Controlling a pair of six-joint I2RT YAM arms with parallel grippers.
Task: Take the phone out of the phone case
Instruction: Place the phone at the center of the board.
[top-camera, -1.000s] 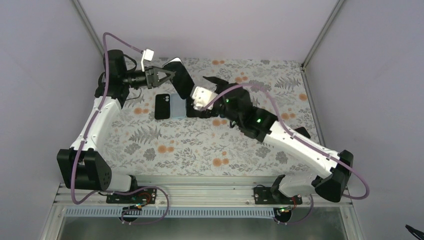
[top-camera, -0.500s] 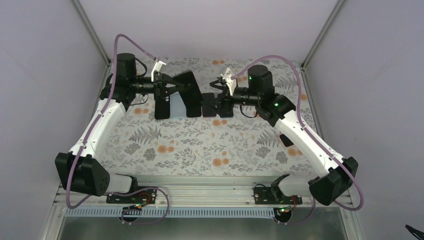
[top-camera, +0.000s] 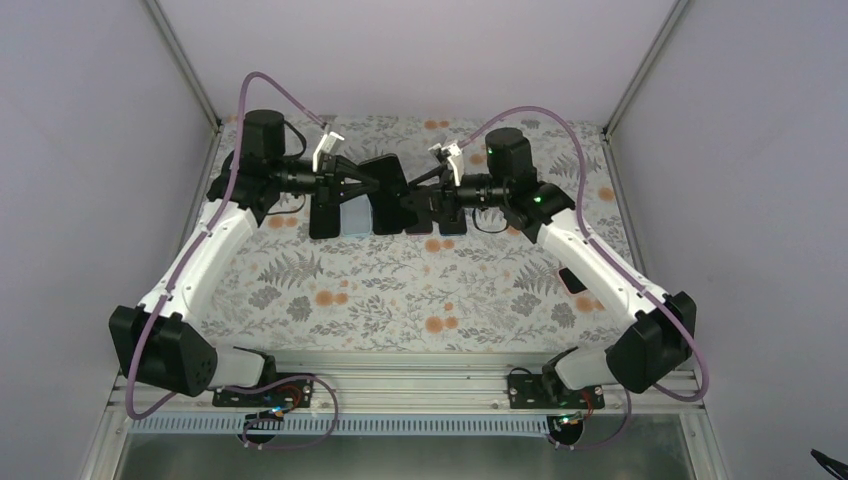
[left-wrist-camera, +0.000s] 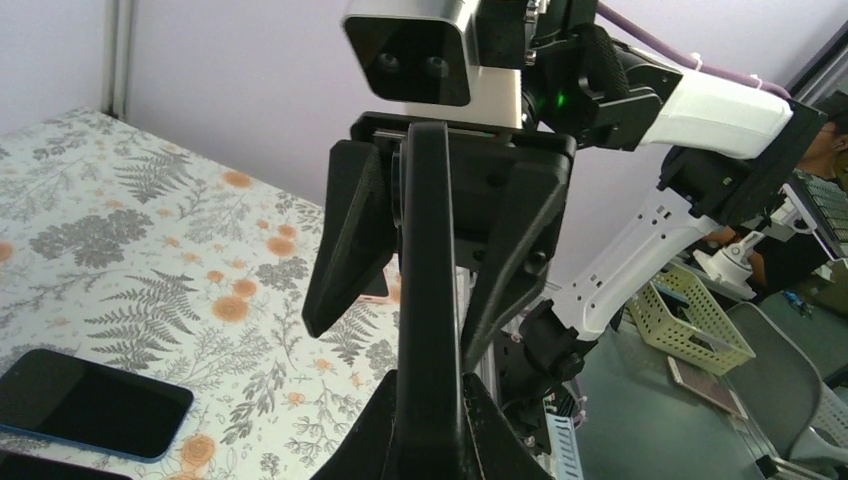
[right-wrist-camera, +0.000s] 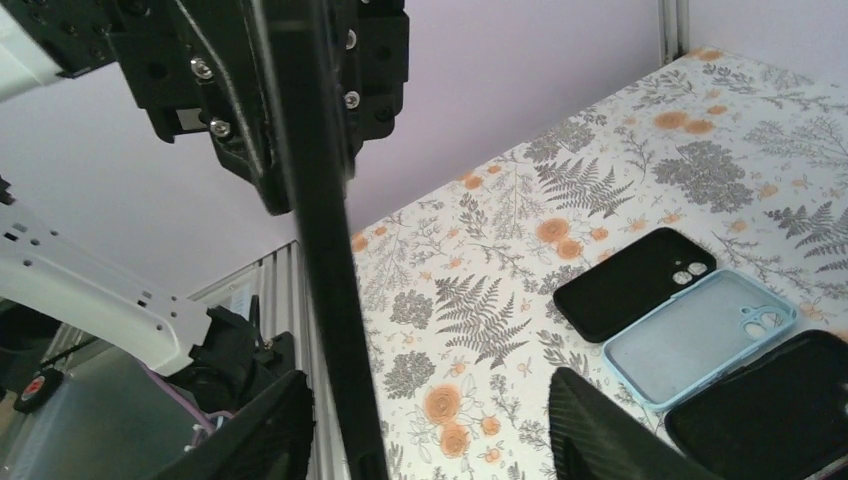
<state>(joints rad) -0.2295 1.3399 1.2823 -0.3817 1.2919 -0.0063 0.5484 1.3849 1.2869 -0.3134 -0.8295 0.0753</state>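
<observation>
Since half a second ago the two grippers have come a little closer together, but a gap remains between them. The left gripper (top-camera: 365, 183) pinches a flat black phone (left-wrist-camera: 428, 250) by one end and holds it in the air above the far middle of the floral-print bench (top-camera: 400, 300). The right gripper is spread, one finger on either side of the phone's free end; contact cannot be told. Whether a case is on the phone cannot be told. Flat on the bench: a matte black phone case with camera cut-out (right-wrist-camera: 634, 285), and a pale blue silicone case (right-wrist-camera: 700, 340) just beside it.
</observation>
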